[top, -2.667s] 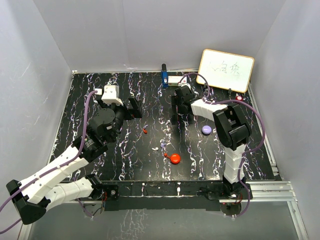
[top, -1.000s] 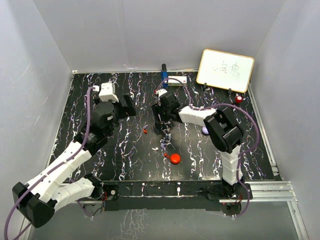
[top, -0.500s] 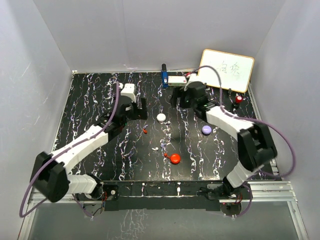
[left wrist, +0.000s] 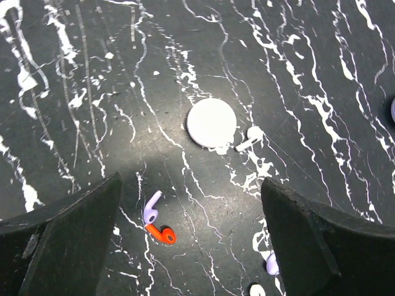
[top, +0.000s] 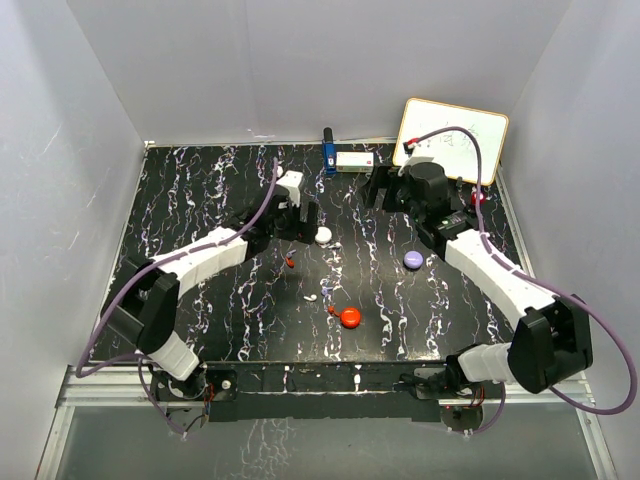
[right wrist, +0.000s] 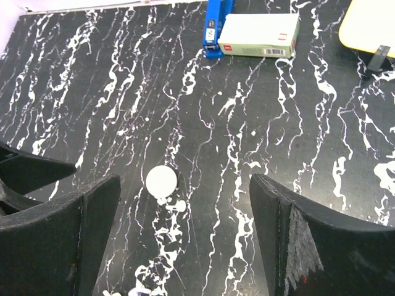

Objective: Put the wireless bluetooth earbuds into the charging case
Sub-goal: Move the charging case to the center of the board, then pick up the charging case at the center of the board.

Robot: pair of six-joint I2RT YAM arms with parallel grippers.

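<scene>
Near edge: round red pod [top: 350, 318] with a tiny red earbud [top: 331, 310] just beside it, too small to tell its pose. Mid worktop [top: 200, 200], left hand [left wrist: 191, 182] released and empty, framing a second red earbud [left wrist: 162, 234] touching a pale earbud [left wrist: 151, 208], with a round white pod [left wrist: 212, 122] and white earbud [left wrist: 249, 138] beyond; two small bits cut off at its wrist view's bottom edge. Right hand [right wrist: 184, 180] farther back, also released, empty.

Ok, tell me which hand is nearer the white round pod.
Left. The left hand is right beside the white round pod, just to its left in the top view. The right hand is farther off, behind the pod and to its right.
</scene>
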